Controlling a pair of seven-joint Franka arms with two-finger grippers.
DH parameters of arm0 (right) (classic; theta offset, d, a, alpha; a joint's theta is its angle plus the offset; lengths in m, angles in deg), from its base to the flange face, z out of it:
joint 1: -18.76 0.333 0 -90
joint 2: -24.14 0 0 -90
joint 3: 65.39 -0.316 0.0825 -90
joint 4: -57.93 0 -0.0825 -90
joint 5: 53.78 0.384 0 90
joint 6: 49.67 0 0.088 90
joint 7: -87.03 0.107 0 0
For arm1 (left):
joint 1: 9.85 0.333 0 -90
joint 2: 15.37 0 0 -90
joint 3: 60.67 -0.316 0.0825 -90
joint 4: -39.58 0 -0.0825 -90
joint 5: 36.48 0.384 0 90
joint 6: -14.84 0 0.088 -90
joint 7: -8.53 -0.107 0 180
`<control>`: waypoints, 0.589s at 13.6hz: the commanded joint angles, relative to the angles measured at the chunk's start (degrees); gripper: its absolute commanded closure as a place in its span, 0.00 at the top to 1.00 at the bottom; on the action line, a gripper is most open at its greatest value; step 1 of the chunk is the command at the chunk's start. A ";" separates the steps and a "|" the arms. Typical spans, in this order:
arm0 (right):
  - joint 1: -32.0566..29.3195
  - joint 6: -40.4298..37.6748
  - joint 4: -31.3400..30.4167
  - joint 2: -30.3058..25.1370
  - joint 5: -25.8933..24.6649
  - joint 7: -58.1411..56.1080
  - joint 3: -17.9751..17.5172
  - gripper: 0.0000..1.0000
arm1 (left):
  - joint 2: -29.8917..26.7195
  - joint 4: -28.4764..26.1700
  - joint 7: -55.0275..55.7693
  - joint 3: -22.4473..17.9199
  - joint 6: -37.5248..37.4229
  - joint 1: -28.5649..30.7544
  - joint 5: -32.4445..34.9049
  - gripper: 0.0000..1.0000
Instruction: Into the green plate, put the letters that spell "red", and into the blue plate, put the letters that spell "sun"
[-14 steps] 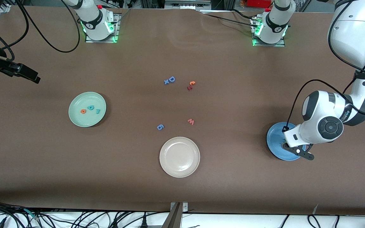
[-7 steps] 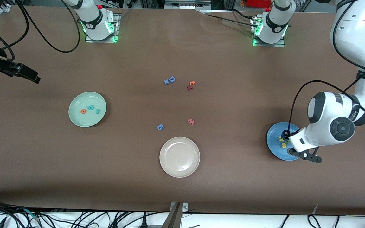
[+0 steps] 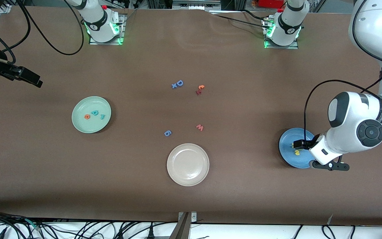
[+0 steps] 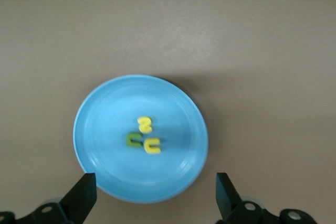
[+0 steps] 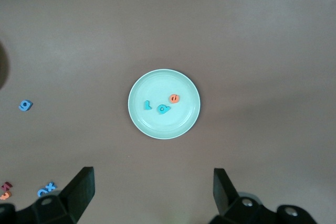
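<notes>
The blue plate holds a yellow "s", a green "n" and a yellow "u", bunched near its middle. My left gripper hangs open above the plate's rim with nothing between its fingers. In the front view the left hand covers part of the blue plate. The green plate holds an orange "e", a teal "d" and a teal "r". My right gripper waits open, high above the table beside the green plate.
A beige-white plate lies near the front camera at mid-table. Loose letters lie in the middle: a blue "D" with an "x", an orange "t" on a red letter, a pink "w", a blue "6".
My left gripper opened and drew up, still over the blue plate. The right arm has stayed still.
</notes>
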 commanded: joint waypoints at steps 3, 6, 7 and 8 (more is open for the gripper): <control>0.19 -0.10 0.46 -0.30 0.28 -0.79 0.08 1.00 | -11.54 -0.65 4.91 -3.49 -11.76 -5.00 -2.19 1.00; 0.19 -0.10 0.46 -0.30 0.37 -0.79 0.17 1.00 | -17.96 -0.65 3.69 -12.44 -16.34 -9.75 -6.84 1.00; 0.19 -0.10 0.46 -0.21 0.37 -0.79 0.17 1.00 | -19.54 -0.65 1.86 -13.34 -18.27 -10.02 -7.03 1.00; 0.19 -0.10 0.46 -0.29 0.37 -0.79 0.17 1.00 | -21.30 -0.74 0.19 -13.61 -19.07 -9.94 -7.38 1.00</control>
